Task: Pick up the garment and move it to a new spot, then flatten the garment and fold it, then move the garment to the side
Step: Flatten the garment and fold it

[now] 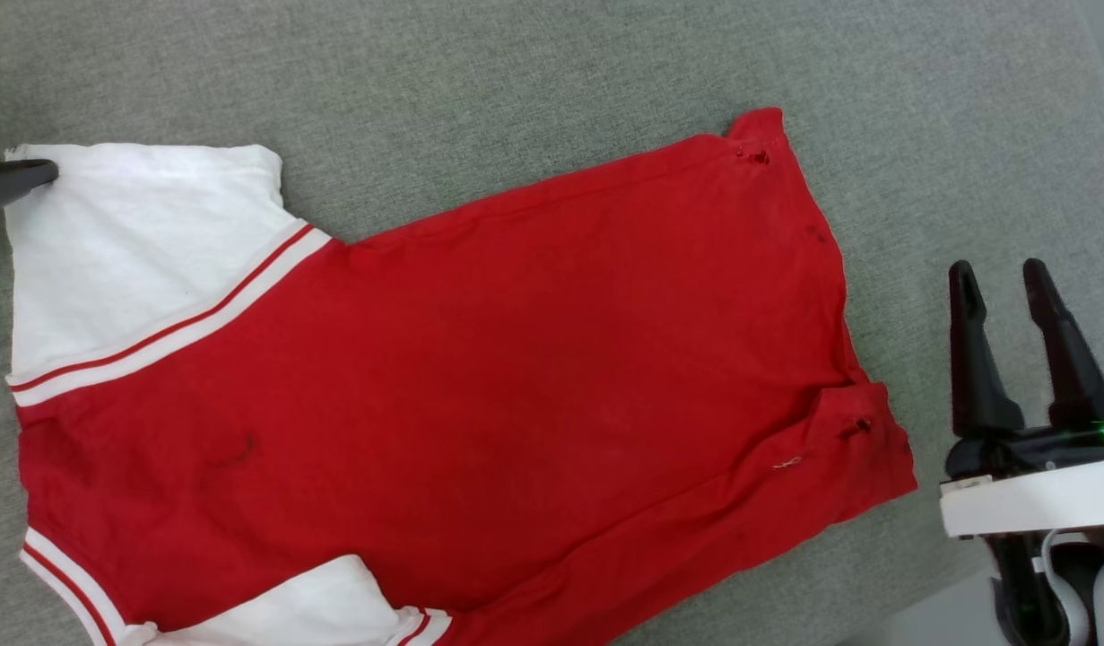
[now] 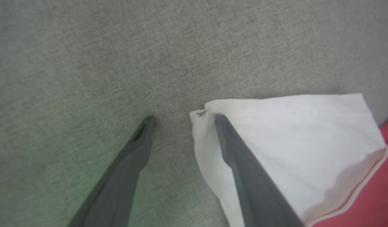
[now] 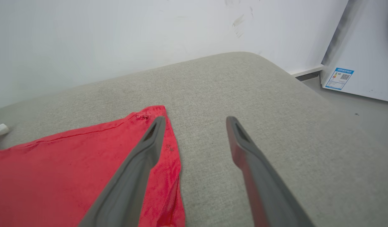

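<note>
The red jersey (image 1: 516, 359) lies flat on the grey cushion (image 1: 516, 72), long axis left to right. The left pincer (image 2: 182, 118), wide open and empty, straddles its white sleeve corner (image 2: 201, 121); the right pincer (image 1: 1000, 269), likewise open, stands beside the hem (image 1: 830, 269).

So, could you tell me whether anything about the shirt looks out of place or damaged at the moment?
Yes: the garment lies askew on the grey cushion, its hem corner creased over near the right hand. A dark smudge marks the red cloth, and a loose pale thread sits by the hem.
</note>
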You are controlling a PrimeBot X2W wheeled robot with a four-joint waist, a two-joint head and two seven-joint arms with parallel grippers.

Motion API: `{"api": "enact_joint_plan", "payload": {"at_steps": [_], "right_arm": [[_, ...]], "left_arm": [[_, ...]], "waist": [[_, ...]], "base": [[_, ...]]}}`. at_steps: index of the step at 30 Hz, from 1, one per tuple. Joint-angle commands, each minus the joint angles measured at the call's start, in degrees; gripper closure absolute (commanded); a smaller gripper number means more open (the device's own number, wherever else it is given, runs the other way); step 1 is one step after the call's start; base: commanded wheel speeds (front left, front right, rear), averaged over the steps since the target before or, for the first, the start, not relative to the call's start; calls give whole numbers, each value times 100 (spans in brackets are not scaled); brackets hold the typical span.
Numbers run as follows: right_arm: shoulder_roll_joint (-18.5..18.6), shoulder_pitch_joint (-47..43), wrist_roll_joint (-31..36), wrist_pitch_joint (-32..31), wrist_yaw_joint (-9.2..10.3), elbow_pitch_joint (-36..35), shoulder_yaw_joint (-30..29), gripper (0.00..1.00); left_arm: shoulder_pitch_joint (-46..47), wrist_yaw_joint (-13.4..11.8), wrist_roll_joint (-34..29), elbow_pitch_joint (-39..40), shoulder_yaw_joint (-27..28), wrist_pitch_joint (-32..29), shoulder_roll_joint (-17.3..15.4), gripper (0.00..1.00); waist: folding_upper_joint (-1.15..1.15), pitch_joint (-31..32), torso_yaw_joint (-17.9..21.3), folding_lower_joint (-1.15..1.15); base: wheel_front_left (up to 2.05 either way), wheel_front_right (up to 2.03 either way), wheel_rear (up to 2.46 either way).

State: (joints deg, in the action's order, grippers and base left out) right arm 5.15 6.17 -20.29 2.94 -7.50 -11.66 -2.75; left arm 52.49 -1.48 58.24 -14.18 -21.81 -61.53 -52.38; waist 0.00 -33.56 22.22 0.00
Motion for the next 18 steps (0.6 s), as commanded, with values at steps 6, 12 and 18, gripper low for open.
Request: {"api": "enact_joint_plan", "payload": {"at_steps": [6, 12, 18], "right_arm": [[-58, 0, -269, -194, 2, -187, 77, 0], [172, 46, -102, -568, 2, -229, 85, 0], [701, 90, 23, -1721, 2, -329, -8, 0]], "left_arm": [[-390, 144, 191, -93, -110, -12, 192, 100], [-169, 470, -91, -94, -17, 848, 336, 100], [-221, 731, -234, 171, -150, 1378, 516, 100]], "waist": [[0, 4, -47, 0], [0, 317, -323, 0], [0, 766, -784, 0]], "base": [[0, 0, 0], [0, 0, 0], [0, 0, 0]]}}
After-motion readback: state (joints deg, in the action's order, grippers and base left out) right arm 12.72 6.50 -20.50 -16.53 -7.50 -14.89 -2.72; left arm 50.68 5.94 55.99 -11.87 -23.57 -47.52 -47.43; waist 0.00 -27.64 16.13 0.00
